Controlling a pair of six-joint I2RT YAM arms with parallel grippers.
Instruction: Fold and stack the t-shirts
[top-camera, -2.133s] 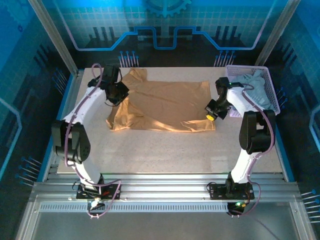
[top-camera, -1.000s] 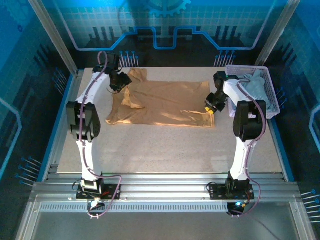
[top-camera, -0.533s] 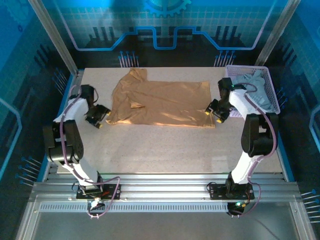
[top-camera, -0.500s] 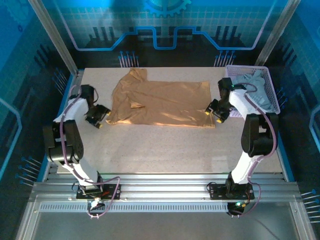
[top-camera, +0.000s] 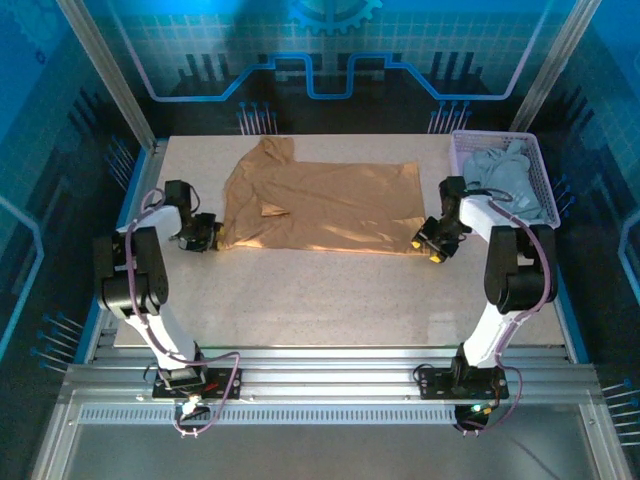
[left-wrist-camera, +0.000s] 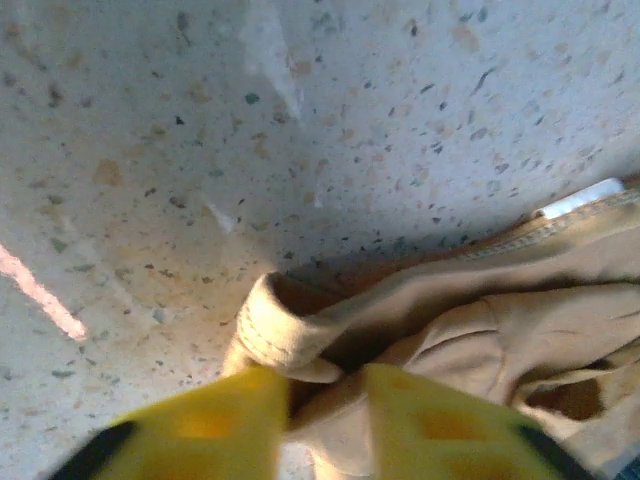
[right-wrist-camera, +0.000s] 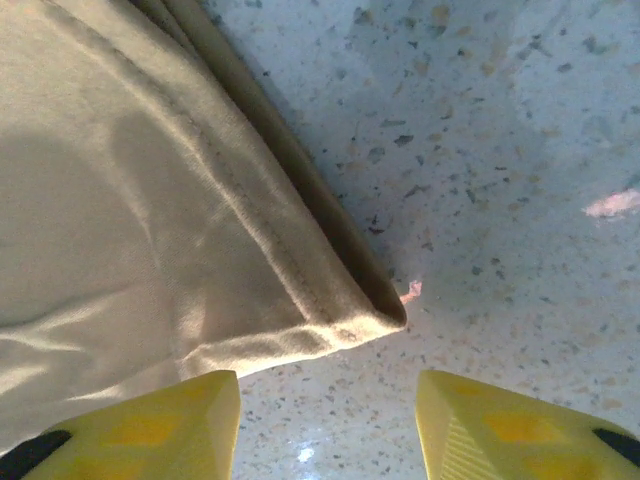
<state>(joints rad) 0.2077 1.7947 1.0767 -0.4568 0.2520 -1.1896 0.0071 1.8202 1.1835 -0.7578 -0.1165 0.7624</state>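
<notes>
The tan t-shirt (top-camera: 320, 205) lies spread across the far middle of the table, its white neck label (left-wrist-camera: 580, 197) peeking out in the left wrist view. My left gripper (top-camera: 205, 238) sits at the shirt's near left corner. Its yellow fingers (left-wrist-camera: 210, 425) stand close together, and a rolled hem of tan t-shirt (left-wrist-camera: 480, 320) lies between them, not yet pinched, at my left gripper (left-wrist-camera: 328, 420). My right gripper (top-camera: 431, 249) is at the near right corner. My right gripper (right-wrist-camera: 328, 430) is open, and the tan t-shirt's corner (right-wrist-camera: 150, 200) lies flat just ahead of it. The pale grey-blue t-shirt (top-camera: 503, 168) is bunched in the basket.
A lavender mesh basket (top-camera: 540, 200) stands at the far right edge of the table, close behind my right arm. Bare speckled tabletop (top-camera: 320, 300) stretches from the shirt to the near edge. Metal frame posts rise at the far corners.
My left arm left the shirt's far left part, swung out to the left, then came in onto the near left corner. My right gripper slid slightly nearer, to the near right corner.
</notes>
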